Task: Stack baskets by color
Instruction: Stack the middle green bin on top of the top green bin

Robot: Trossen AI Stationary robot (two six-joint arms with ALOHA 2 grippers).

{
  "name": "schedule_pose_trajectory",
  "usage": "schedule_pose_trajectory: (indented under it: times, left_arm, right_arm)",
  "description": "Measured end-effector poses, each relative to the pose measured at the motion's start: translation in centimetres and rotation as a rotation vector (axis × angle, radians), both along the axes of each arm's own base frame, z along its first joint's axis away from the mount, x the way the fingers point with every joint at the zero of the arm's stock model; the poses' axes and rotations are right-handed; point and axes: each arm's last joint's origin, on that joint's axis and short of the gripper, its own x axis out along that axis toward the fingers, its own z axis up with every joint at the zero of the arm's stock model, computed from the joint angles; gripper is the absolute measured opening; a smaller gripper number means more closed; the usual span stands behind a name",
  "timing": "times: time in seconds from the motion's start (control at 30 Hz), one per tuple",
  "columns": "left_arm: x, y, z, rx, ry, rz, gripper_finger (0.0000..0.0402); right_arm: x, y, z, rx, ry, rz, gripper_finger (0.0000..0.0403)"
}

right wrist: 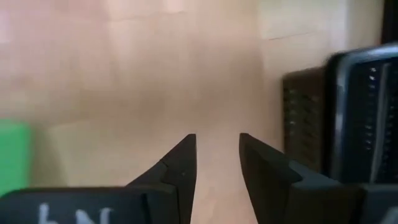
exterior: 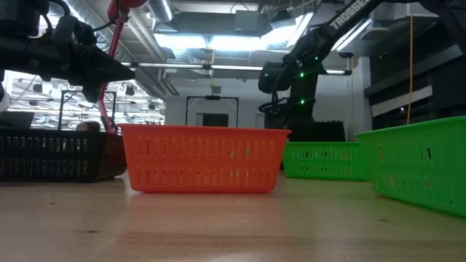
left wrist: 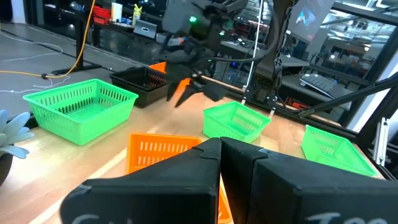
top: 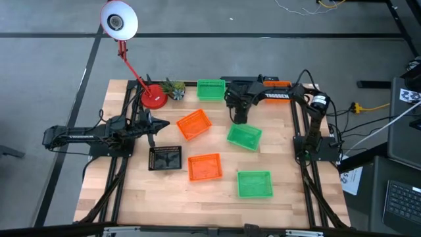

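Baskets lie scattered on the bench. Right claw hovers empty at twelve o'clock, fingers parted narrowly; left claw, at nine, is closed.

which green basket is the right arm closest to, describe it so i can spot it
Start from the red-based lamp at the table's far edge and move across the middle towards the right arm. The green basket lies just in front of the right gripper. Unlike the other two green baskets, it sits skewed to the table's edges.
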Motion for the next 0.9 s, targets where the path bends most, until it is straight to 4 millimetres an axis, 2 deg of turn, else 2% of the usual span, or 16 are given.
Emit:
schedule_pose_trajectory:
  times: [0.27,0.57,0.9]
  left_arm:
    - [0.0,0.0,-0.1,-0.001,0.011,0.0,0.0]
    - [0.0,0.0,-0.2,-0.002,0.024,0.0,0.0]
    - [0.0,0.0,-0.2,-0.002,0.023,0.0,0.0]
  right_arm:
    - [-0.4,3.2,4.9,0.029,0.01,-0.031,0.0122]
    - [-3.9,8.6,10.2,0.097,0.034,-0.09,0.0123]
    - [-7.3,14.8,15.6,0.109,-0.18,-0.057,0.0123]
